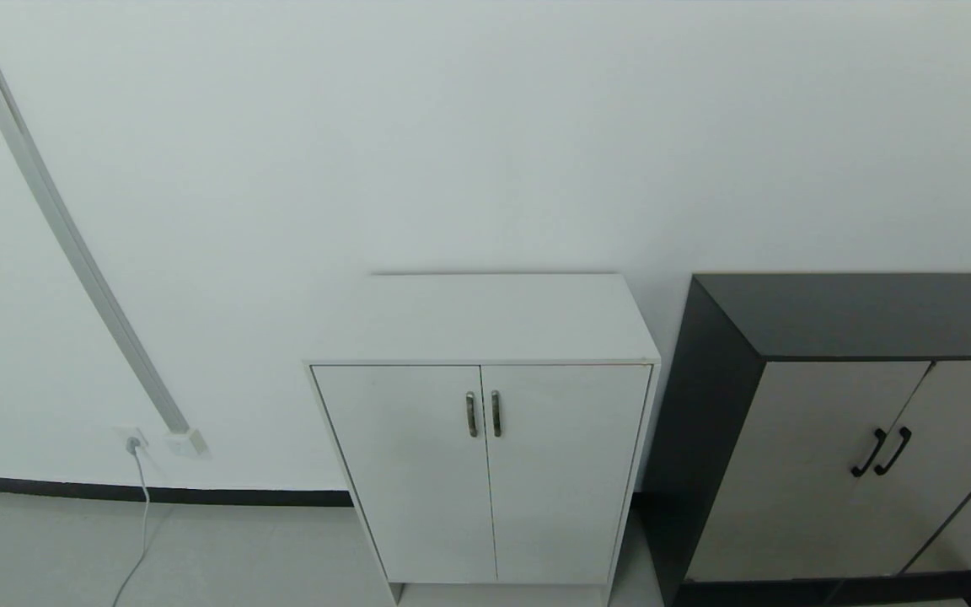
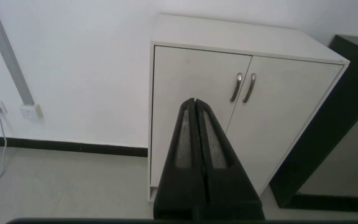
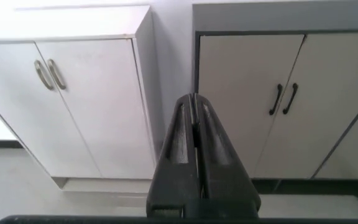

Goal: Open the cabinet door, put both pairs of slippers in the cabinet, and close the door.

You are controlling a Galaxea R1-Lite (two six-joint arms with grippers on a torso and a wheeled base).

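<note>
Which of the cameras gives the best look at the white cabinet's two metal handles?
The head view: the handles sit mid-picture, seen from the front on the white cabinet. The left wrist view shows them slanted, beyond the left gripper. The right wrist view shows them obliquely, from farther aside.

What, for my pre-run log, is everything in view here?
white cabinet: one, white, against the wall, middle, both doors shut
metal handles: two, grey, side by side where its doors meet
dark cabinet: one, black frame with grey doors, right of the white one, doors shut
black handles: one pair, black, where its two nearer doors meet
conduit: one, pale grey, slanting down the wall, left
sockets: two, white, low on the wall, one at the conduit's foot, one just left of it
cable: one, grey, from the left socket to floor
skirting: one strip, black, wall foot
left claw: one, black, shut, facing the white cabinet
right claw: one, black, shut, between both cabinets
</note>
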